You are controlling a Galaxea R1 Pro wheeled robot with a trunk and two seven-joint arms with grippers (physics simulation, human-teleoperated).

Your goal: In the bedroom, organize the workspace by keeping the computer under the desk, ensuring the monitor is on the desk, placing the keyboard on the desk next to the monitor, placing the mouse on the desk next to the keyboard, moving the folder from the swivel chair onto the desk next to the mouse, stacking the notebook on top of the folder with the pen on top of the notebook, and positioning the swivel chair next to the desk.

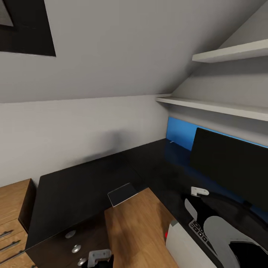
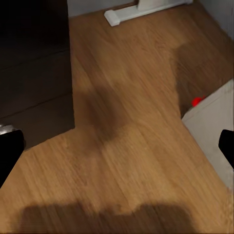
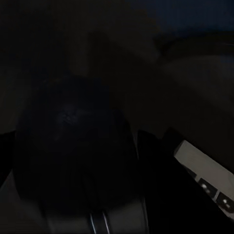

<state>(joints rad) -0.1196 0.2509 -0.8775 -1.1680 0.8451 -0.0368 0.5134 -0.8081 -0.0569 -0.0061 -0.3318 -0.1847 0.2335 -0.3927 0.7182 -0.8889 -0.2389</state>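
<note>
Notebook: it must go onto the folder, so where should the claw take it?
Probably by the near edge of the notebook, coming from the open floor side. It lies flat at the desk top's inner corner, seemingly jutting past the rim, so a pinch above and below fits.

Soft, even rendered light up top, near-black at the right wrist.

The head view is evenly lit and slightly soft; a blurred grey shadow smudges the wall (image 1: 111, 143) above the desk (image 1: 74, 186), and straight lines bow toward the edges. The left wrist view shows warm floor (image 2: 131, 146) with broad soft shadows. The right wrist view is very dark and blurry, shapes barely separable.
</note>
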